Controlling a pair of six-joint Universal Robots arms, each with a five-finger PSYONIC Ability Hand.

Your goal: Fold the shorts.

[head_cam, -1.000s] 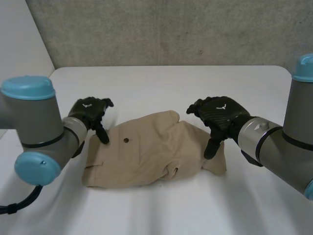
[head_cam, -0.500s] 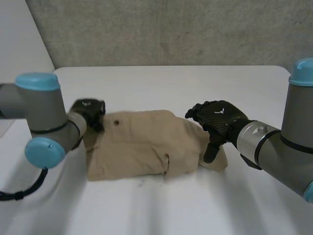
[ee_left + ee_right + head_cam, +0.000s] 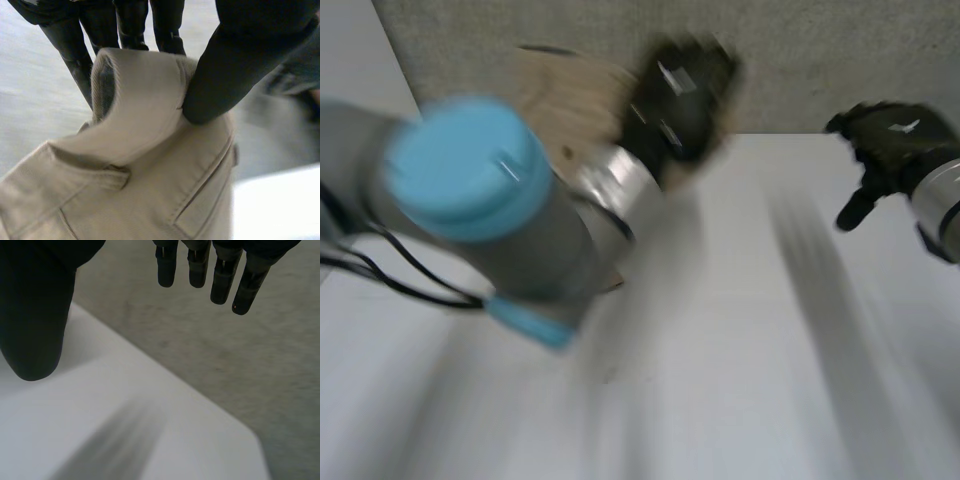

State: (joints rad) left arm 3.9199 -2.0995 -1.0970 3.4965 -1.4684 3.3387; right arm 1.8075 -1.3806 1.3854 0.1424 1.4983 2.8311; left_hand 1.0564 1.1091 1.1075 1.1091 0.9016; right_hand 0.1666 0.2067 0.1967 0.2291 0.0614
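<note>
Shorts point(image 3: 150, 165) pinched in left hand point(image 3: 235, 60), partly cut off; right hand point(image 3: 35, 305) empty.

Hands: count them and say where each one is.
2. The left hand pinches an edge of the shorts, held up above the table. The right hand is open and empty over the table's right side.
</note>
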